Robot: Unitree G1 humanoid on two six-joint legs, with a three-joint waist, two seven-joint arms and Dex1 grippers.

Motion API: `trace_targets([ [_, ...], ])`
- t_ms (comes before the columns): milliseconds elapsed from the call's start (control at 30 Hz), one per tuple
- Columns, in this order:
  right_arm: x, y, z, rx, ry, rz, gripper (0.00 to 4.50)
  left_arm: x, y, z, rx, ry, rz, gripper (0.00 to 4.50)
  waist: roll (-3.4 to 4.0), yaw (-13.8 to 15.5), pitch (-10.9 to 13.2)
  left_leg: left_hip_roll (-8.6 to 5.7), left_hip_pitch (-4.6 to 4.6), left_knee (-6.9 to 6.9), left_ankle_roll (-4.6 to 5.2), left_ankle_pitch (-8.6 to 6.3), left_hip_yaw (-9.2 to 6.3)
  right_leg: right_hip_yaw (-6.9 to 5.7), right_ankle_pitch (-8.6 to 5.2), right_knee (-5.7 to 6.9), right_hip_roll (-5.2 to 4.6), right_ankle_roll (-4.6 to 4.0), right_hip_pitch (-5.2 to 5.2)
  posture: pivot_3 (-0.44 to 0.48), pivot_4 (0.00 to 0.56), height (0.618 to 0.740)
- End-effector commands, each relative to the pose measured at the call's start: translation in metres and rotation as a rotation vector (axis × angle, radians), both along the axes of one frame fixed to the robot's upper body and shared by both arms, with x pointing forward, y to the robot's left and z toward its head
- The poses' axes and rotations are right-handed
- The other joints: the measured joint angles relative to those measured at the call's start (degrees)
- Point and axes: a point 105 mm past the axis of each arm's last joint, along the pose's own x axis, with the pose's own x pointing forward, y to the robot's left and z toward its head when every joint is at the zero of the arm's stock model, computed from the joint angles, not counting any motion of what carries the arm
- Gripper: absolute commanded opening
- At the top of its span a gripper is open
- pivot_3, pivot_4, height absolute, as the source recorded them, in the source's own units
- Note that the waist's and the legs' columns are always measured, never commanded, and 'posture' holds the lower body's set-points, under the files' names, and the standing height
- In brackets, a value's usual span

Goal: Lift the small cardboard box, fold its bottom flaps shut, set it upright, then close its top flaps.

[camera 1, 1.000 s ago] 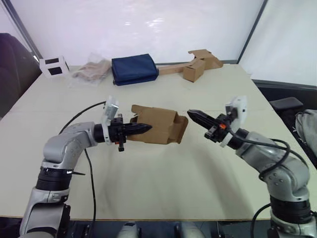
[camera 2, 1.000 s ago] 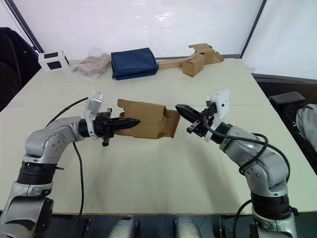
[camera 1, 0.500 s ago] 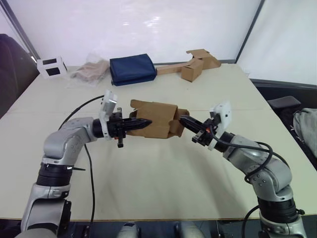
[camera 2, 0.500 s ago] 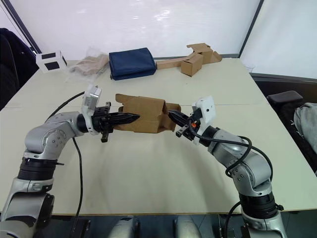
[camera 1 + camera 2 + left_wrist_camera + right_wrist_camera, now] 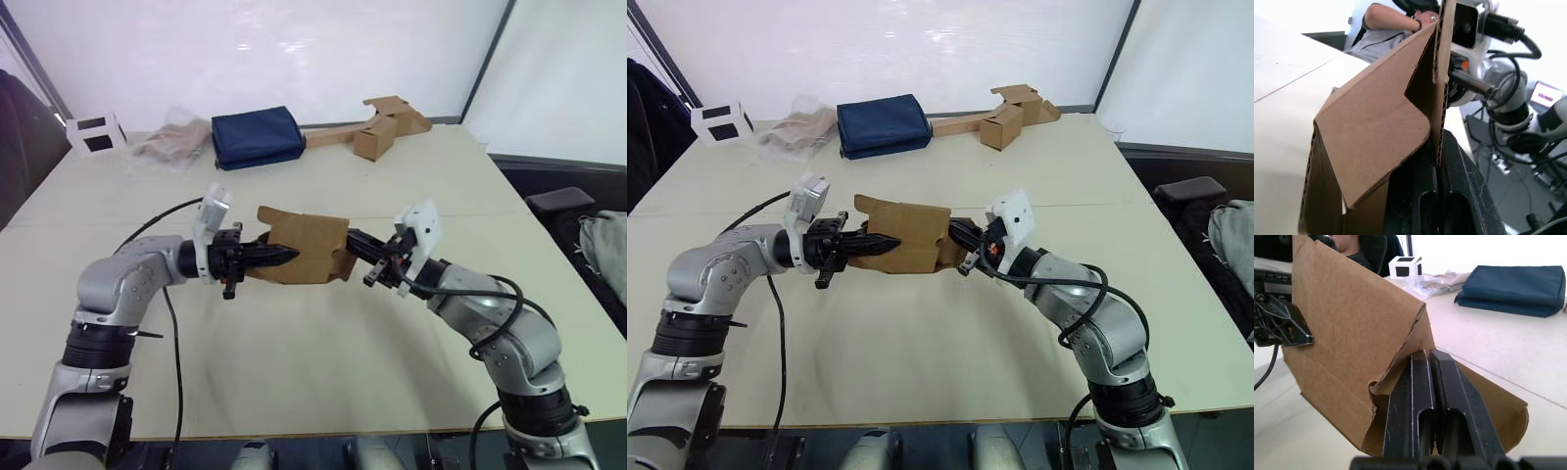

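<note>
The left claw [image 5: 286, 257] still grips the small brown cardboard box [image 5: 306, 246] above the bench [image 5: 313, 352]; the right claw [image 5: 351, 238], clenched, has moved against the box's far end.

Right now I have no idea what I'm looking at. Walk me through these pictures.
It is a two-armed humanoid robot at a pale table. Two pictures come from cameras in its head, looking down over its arms; the other two come from cameras on each wrist, looking along the black fingers.

The left gripper is shut on a wall of the small cardboard box, holding it above the table. The right gripper, fingers together, pushes against the box's other end.

At the table's far side lie a white cube, a crumpled plastic bag, a folded navy cloth and another cardboard box on a long strip.
</note>
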Motion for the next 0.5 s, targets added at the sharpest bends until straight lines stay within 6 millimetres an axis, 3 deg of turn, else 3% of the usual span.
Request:
trace_targets([
  [33, -0.016, 0.02, 0.023, -0.032, -0.177, 0.061, 0.07, -0.007, -0.003, 0.019, -0.06, 0.015, -0.038, 0.0, 0.0, -0.01, 0.0, 0.0, 0.0, 0.0, 0.0, 0.0, 0.0, 0.0, 0.0, 0.0, 0.0, 0.0, -0.01, 0.0, 0.15, 0.74],
  [500, -0.009, 0.008, 0.023, -0.098, -0.278, -0.013, 0.07, -0.001, 0.004, 0.03, -0.108, 0.071, 0.014, 0.0, 0.0, 0.01, 0.0, 0.0, 0.0, 0.0, -0.01, 0.0, -0.01, -0.01, 0.0, 0.0, 0.0, 0.0, -0.01, 0.0, 0.15, 0.74],
])
